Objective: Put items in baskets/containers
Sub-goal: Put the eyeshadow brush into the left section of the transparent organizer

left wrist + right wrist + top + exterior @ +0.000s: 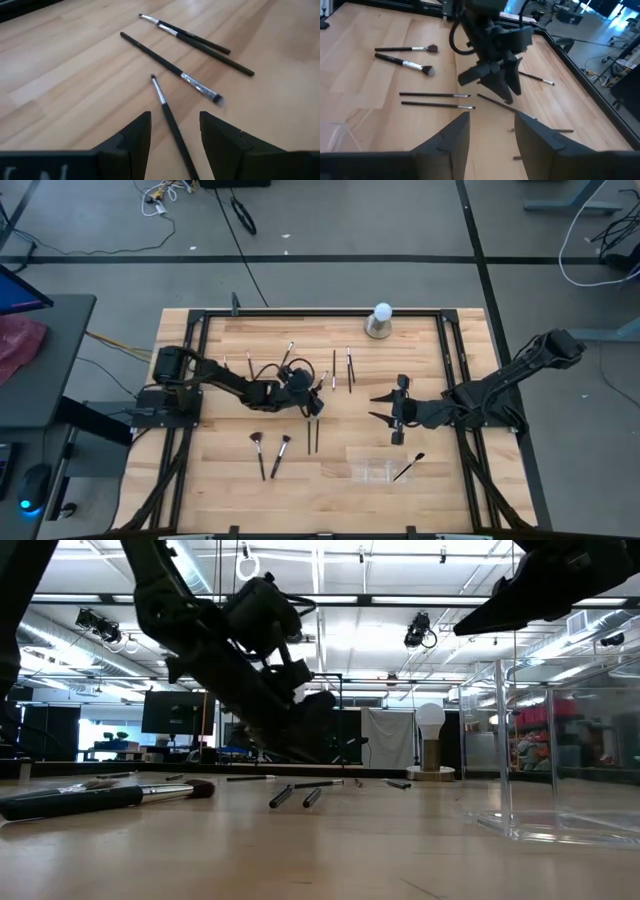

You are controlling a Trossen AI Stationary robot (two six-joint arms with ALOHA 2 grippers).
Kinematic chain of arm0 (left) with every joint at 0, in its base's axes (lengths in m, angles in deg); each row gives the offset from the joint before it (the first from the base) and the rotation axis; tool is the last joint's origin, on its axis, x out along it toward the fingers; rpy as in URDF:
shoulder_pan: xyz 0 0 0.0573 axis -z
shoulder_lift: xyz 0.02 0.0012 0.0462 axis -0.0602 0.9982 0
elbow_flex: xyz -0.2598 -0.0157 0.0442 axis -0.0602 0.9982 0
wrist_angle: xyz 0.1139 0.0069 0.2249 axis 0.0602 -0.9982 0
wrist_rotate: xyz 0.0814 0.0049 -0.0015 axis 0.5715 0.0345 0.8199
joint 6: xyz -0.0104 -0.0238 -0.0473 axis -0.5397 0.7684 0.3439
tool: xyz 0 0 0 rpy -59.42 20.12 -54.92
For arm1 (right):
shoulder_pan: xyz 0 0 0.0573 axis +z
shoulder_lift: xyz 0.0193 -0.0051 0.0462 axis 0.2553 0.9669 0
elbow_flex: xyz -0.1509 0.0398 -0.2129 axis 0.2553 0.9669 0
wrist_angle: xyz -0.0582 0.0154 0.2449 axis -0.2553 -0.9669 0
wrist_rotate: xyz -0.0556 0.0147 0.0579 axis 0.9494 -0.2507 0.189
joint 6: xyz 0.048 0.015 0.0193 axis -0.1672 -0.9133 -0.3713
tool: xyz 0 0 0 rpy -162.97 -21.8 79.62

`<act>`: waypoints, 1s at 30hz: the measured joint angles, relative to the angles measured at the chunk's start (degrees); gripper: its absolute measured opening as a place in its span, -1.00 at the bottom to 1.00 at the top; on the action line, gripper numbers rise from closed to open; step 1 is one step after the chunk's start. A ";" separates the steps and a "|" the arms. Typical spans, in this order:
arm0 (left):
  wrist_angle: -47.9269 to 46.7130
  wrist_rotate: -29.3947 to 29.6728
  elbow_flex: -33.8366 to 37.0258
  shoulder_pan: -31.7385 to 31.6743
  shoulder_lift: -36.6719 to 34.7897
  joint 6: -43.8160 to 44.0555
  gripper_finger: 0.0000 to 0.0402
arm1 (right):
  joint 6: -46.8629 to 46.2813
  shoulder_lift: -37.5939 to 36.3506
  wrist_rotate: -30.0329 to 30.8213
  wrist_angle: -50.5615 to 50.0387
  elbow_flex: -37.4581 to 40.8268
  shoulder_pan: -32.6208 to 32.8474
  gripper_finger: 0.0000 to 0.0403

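Note:
My left gripper point(313, 404) point(175, 117) is open and points down at the table's middle. Its fingers stand on either side of a slim dark-handled brush point(167, 117) that lies flat on the wood; I cannot tell whether they touch it. Three more slim brushes point(172, 67) lie just beyond it. My right gripper point(378, 407) point(490, 117) is open and empty, raised above the table to the right of the left one. The clear tray point(372, 471) sits near the near edge. One brush point(408, 468) lies slantwise at its right end.
Two fan brushes point(268, 452) and two slim ones point(312, 432) lie on the near side of the left gripper. More brushes point(342, 368) lie toward the far edge. A white light bulb on a round metal base point(381, 320) stands at the far edge.

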 joint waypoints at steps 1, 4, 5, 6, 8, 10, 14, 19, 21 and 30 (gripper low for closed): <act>0.20 -0.24 -0.44 -0.28 0.68 0.00 -0.16 | -0.07 0.00 -0.01 -0.29 0.00 0.00 -0.22; 0.88 -1.20 -1.25 -1.06 2.51 0.00 -0.16 | -0.10 0.00 -0.12 -0.26 0.00 0.00 -0.22; 1.45 -1.56 -1.34 -1.28 3.13 0.00 -0.16 | -0.10 0.00 -0.12 -0.24 0.00 0.04 -0.22; 1.54 -1.46 -1.16 -1.47 3.54 -0.04 -0.16 | -0.10 0.00 -0.12 -0.16 0.00 0.07 -0.22; 3.49 -1.52 -1.29 -1.95 5.33 -0.05 -0.16 | -0.10 0.02 -0.13 -0.33 0.00 0.07 -0.22; 3.66 -1.37 -1.35 -2.39 6.24 -0.02 -0.17 | -0.16 0.00 -0.12 -0.17 0.00 0.09 -0.22; 4.58 -0.68 -1.58 -2.97 7.75 -0.69 -0.30 | -0.04 0.02 -0.12 -0.17 0.00 0.08 -0.22; 4.31 -2.34 -1.63 -3.95 8.87 -2.95 -0.61 | -0.01 0.02 -0.14 -0.28 0.00 0.09 -0.22; 3.26 -3.72 -1.63 -4.35 8.86 -3.08 -0.77 | -0.01 0.02 -0.12 -0.26 0.00 0.09 -0.22; 1.66 -6.69 -1.66 -5.00 8.25 -5.76 -0.94 | 0.01 -0.17 -0.18 -1.48 0.00 0.09 -0.22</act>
